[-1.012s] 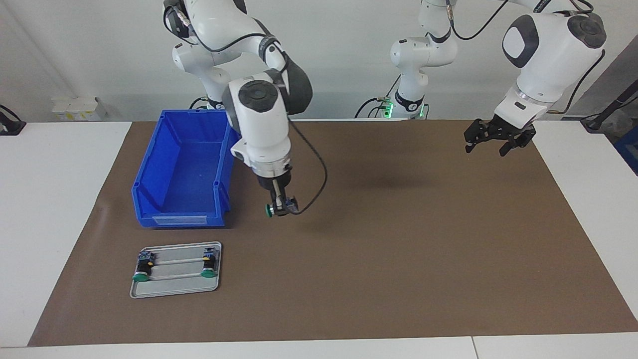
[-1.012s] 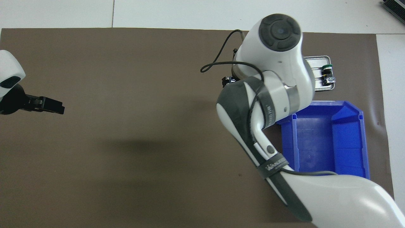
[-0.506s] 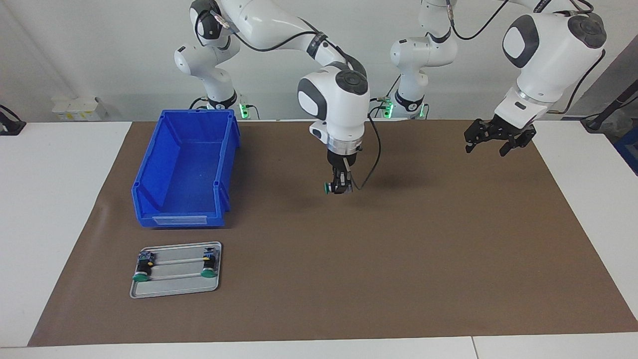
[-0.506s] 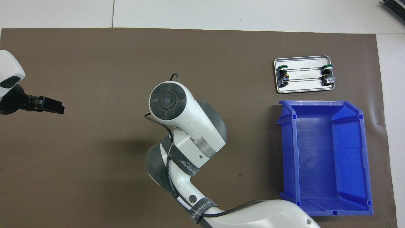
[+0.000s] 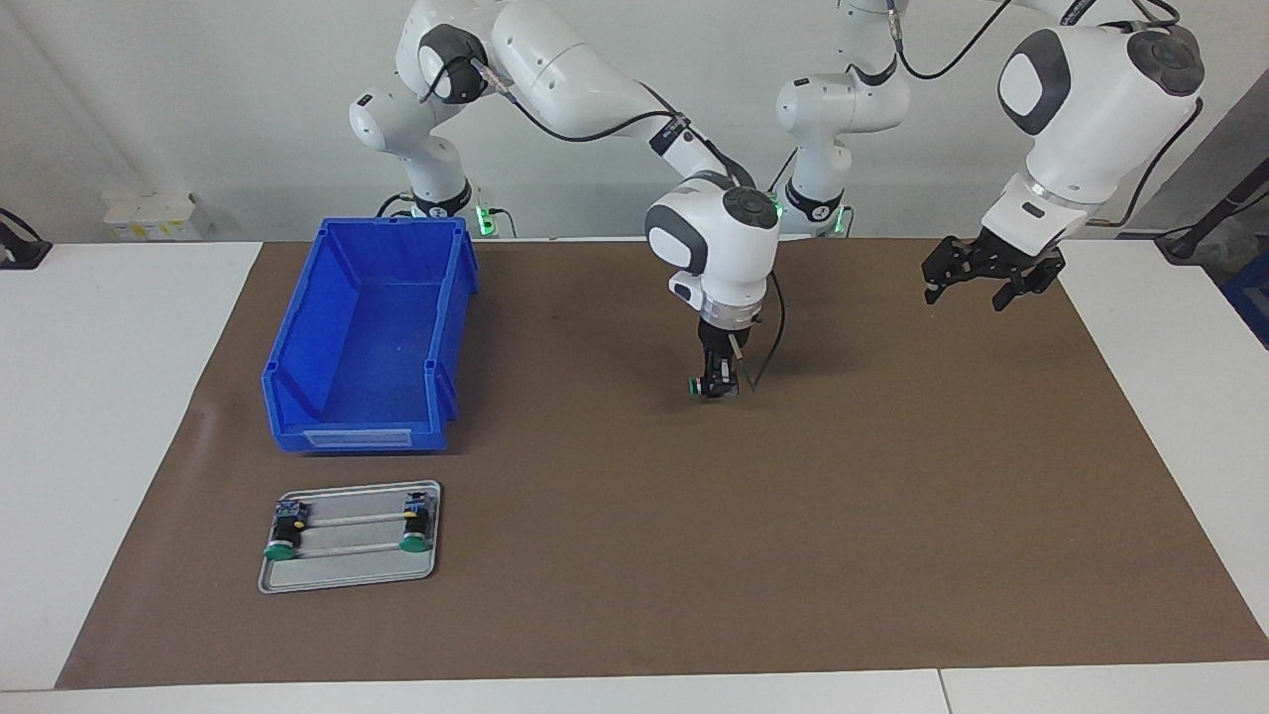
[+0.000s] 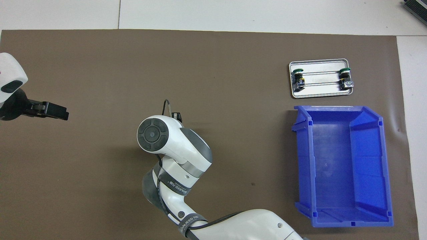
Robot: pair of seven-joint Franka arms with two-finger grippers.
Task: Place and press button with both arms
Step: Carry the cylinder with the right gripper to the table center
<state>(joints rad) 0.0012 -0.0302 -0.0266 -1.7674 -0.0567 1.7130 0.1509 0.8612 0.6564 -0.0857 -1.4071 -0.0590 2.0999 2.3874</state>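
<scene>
— Where is the button point(image 5: 697, 386)?
— Clamped in the right gripper point(image 5: 716, 386), low over the middle of the brown mat point(image 5: 793, 516), its green cap pointing sideways toward the right arm's end of the bench.
— How does that arm stand?
— It reaches out from its base over the mat, forearm sloping down, wrist turned so the gripper points straight down, fingers closed on the button's body. From overhead the wrist hides nearly all of the gripper.
— And the left gripper point(image 5: 980, 281)?
— It waits in the air over the mat at the left arm's end, about midway between the robots' edge and the opposite one, jaws spread wide, holding nothing.
— Anything else on the bench?
— A blue bin point(image 5: 369, 337) toward the right arm's end, and beside it, farther from the robots, a metal tray point(image 5: 349, 574) carrying two more buttons point(image 5: 283, 537).
</scene>
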